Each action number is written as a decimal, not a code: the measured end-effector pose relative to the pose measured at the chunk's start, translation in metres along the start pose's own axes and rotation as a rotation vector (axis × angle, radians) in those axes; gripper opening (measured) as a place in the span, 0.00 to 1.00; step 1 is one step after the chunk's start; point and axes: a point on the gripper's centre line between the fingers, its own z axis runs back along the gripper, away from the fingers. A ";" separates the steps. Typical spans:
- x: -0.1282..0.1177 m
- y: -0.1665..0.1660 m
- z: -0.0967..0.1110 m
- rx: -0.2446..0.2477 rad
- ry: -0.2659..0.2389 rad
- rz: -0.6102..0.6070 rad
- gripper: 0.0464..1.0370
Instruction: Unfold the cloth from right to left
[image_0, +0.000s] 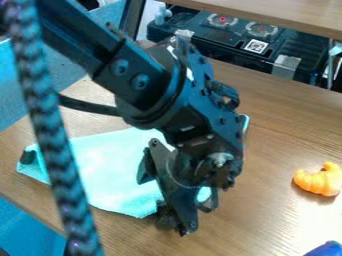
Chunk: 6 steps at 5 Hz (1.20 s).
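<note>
One cloth (110, 167) lies on the one worktop (280, 125), partly beneath the single pincer (175, 222); whether that is wide or narrow, one cannot tell. Well apart, toward the view's right edge, are two things: one orange, crescent-shaped piece (319, 180) and one blue object (326, 249).

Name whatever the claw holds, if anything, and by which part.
Cannot be told: the claw is at the right side of the turquoise cloth, hiding any grip.

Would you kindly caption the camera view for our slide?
Black claw at a turquoise cloth on a wooden table, orange croissant nearby.
</note>
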 end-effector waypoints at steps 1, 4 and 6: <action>0.004 0.003 -0.001 0.005 0.006 0.015 0.90; 0.005 0.003 -0.003 -0.018 0.032 0.019 0.10; 0.005 0.010 0.002 -0.040 0.036 0.042 0.00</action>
